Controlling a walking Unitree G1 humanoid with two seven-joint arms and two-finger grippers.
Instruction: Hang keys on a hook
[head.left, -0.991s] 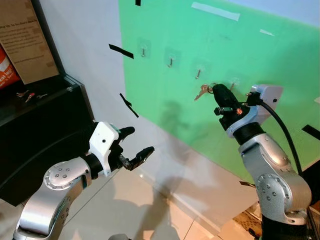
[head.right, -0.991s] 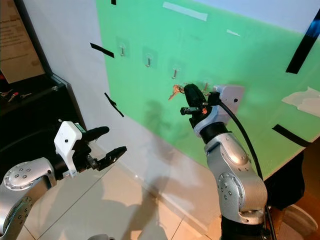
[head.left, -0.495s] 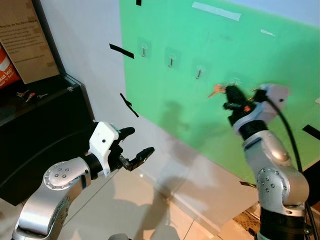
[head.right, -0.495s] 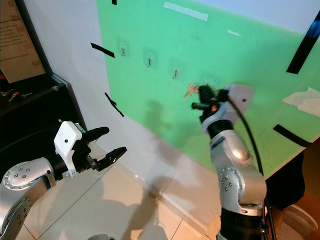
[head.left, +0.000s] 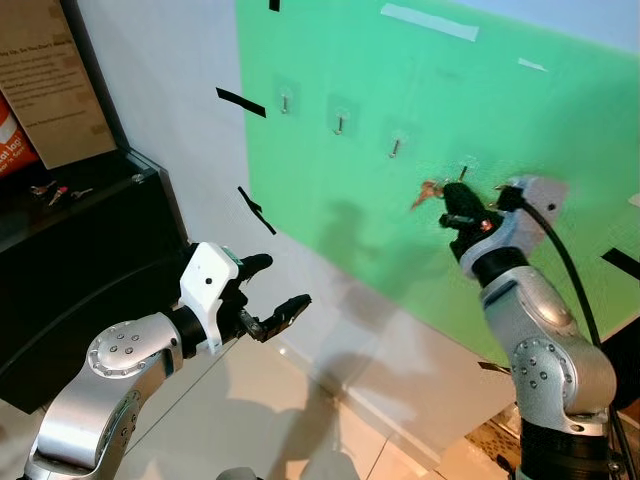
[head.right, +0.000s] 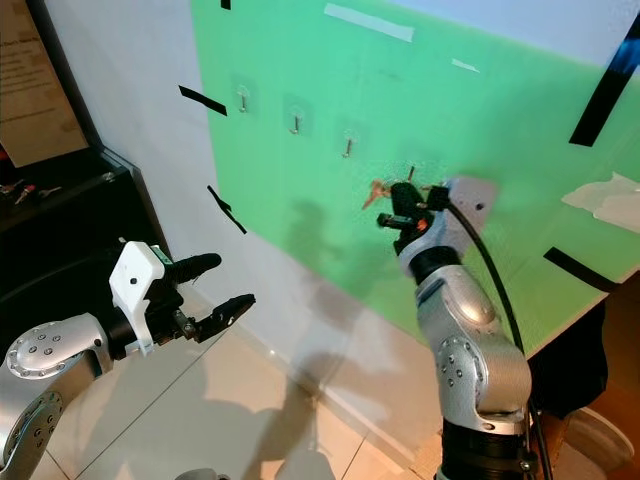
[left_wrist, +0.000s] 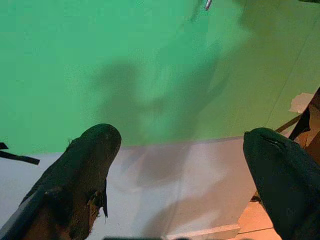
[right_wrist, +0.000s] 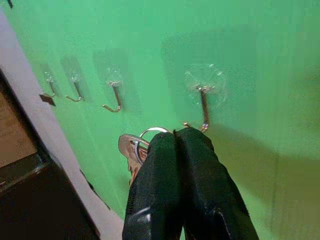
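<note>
Right hand (right_wrist: 182, 137) clenched on the keys (right_wrist: 131, 147), ring held at 9 o'clock of the hook (right_wrist: 204, 107) for threading; left hand (head.left: 268, 295) released, idle.

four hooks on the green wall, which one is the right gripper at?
The rightmost hook, the fourth from the left. The right gripper, shut on the keys, has its tips just below it; the other three hooks sit apart to its left, bare.

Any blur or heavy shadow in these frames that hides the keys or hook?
Eye views: keys and right gripper slightly blurred; arm shadows on the green wall. Right wrist view: right gripper covers part of the keys, hook plain, shadow beside it. Left wrist view: soft shadows, fingers near and blurry.
</note>
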